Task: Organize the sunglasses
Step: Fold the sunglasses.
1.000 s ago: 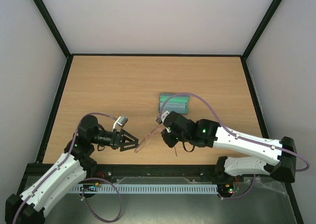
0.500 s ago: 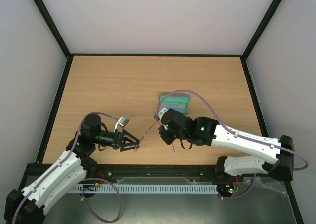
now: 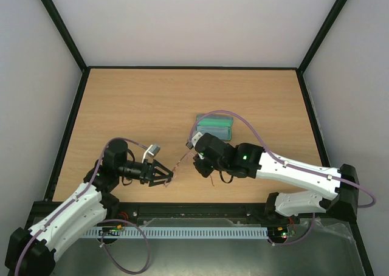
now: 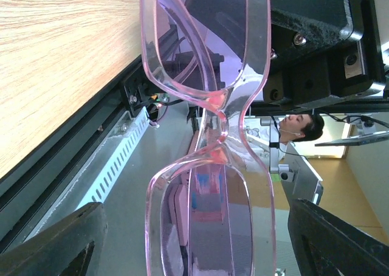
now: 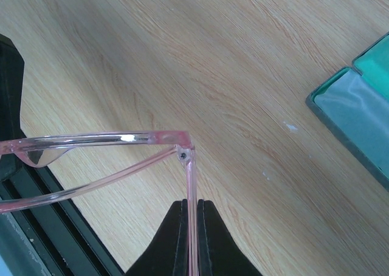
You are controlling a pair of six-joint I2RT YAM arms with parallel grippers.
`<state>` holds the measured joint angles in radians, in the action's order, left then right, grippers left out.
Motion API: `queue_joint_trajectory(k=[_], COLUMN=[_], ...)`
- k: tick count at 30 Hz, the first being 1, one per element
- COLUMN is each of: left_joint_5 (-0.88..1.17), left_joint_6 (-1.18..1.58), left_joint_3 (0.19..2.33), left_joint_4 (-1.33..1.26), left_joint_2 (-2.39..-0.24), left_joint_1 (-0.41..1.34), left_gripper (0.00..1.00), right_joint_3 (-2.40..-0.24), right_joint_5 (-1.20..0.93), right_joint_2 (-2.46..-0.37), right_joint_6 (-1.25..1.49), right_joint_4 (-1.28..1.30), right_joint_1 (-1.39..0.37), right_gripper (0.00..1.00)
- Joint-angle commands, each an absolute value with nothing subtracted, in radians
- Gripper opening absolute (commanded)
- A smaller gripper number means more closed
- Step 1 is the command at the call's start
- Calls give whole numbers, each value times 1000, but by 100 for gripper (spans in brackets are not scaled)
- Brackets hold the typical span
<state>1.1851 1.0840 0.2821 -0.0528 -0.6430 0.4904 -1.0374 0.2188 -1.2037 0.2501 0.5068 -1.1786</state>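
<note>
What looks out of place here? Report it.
Nothing looks spilled or broken. The only oddity: the sunglasses hang above the table, pinched by one temple arm in the right hand, their front inside the open left hand. The case lies open behind.

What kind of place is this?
Probably a robotics lab test bench: a wooden table boxed in by white panels, two robot arms at its near edge, and a person in the background.

Sunglasses point(image 3: 178, 165) in front of case point(image 3: 214, 127)
</note>
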Motion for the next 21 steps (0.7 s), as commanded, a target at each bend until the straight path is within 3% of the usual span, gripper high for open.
queue_joint_trajectory(k=[1, 8, 21], left_joint_5=[1194, 1198, 1198], left_joint_6=[1075, 1071, 1037], left_joint_3=[302, 302, 304], left_joint_4=[-47, -41, -18], left_joint_2=[-638, -633, -647], left_joint_1=[494, 494, 494], left_gripper=[82, 70, 60], right_joint_3=[-1072, -1080, -1093], right_joint_5=[235, 249, 254], right_joint_2=[-1219, -1227, -1241], right_joint_6=[236, 238, 243], right_joint_4=[499, 495, 499], right_joint_1=[-1188, -1187, -1188], right_gripper=[1, 1, 1])
